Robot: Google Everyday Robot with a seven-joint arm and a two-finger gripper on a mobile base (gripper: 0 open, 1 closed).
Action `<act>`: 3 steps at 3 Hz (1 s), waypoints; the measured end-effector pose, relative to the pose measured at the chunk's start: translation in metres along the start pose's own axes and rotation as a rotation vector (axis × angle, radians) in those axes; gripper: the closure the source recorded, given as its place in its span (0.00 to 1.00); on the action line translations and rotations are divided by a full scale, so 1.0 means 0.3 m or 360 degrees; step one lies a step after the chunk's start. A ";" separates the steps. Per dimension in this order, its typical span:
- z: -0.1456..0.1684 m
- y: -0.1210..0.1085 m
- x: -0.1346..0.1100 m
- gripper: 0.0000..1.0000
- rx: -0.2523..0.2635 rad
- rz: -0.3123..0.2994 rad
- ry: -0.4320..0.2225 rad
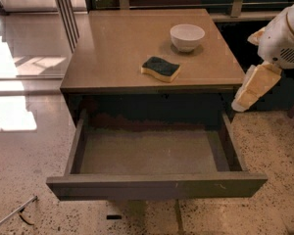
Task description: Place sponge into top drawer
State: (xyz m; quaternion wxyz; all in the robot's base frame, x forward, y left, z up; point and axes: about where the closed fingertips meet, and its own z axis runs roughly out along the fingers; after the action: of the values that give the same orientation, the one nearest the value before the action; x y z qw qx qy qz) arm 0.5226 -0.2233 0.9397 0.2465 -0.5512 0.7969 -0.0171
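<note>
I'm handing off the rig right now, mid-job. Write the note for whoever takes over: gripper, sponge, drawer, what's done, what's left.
Gripper: off the cabinet's right side, beyond the edge of the top, holding nothing.
Sponge: lies flat on the cabinet top, near its front edge, in front of and left of the white bowl, apart from it.
Top drawer: pulled open, nothing visible inside.
Done: drawer is open.
Left: reach over to the sponge, grasp it, lift, carry it forward over the front edge, release it in the drawer.
</note>
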 end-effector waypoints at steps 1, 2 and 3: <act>0.084 -0.105 -0.056 0.00 0.0084 0.0039 -0.0156; 0.151 -0.206 -0.096 0.00 0.0175 0.0101 -0.0305; 0.202 -0.312 -0.118 0.00 0.0268 0.0159 -0.0436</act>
State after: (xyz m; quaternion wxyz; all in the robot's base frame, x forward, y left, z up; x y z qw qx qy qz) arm 0.6385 -0.2137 0.9279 0.3988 -0.4855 0.7780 0.0039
